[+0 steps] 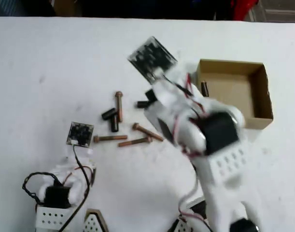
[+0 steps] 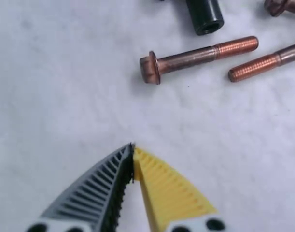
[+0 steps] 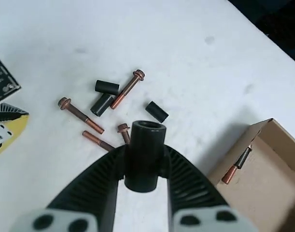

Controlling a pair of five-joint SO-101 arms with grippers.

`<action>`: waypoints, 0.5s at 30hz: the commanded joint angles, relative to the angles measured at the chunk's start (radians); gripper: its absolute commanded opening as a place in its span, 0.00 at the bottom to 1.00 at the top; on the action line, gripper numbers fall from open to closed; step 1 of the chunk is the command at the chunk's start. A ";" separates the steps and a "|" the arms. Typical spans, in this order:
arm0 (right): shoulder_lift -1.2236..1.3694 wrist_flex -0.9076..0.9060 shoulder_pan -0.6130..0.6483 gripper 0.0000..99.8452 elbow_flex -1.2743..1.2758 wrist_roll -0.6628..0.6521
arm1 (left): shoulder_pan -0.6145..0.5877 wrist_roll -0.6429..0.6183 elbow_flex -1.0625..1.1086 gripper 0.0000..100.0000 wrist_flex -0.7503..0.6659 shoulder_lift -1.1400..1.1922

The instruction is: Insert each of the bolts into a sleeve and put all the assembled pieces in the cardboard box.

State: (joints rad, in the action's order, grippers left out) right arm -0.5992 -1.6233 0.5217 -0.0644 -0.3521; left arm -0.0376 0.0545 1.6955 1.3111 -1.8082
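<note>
Right gripper (image 3: 145,162) clamps 1 sleeve (image 3: 146,140) mid-barrel: rigid, smooth, probably slippery. Left gripper (image 2: 133,150), lower left in high view, is closed and empty.

My right gripper (image 3: 145,153) has black plastic fingers (image 3: 96,181), ribbed and matt. The sleeve (image 3: 146,145) between them is black and smooth with a dull sheen; whether it is metal or plastic I cannot tell. My left gripper (image 2: 133,148) has one grey and one yellow finger, both ribbed matt plastic. The bolts (image 2: 195,55) are copper-coloured metal, smooth on the shank, threaded at the end, and faintly tarnished. The cardboard box (image 3: 277,186) is plain brown and matt. The table (image 2: 65,72) is white, matt and faintly mottled.
</note>
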 commanded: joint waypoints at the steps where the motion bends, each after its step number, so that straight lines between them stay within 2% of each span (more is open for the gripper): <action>1: -0.134 -0.010 -0.010 0.02 0.061 0.000 | -0.004 0.011 -0.003 0.02 -0.026 -0.008; 6: -0.317 0.065 -0.016 0.02 0.278 -0.003 | -0.004 0.011 -0.003 0.02 -0.026 -0.008; 15: -0.673 0.305 -0.148 0.02 0.753 -0.008 | -0.004 0.011 -0.003 0.02 -0.026 -0.008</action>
State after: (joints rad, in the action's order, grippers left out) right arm -1.1730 -1.3963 0.4189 0.5892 -0.3537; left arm -0.0376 0.0545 1.6955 1.3111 -1.8082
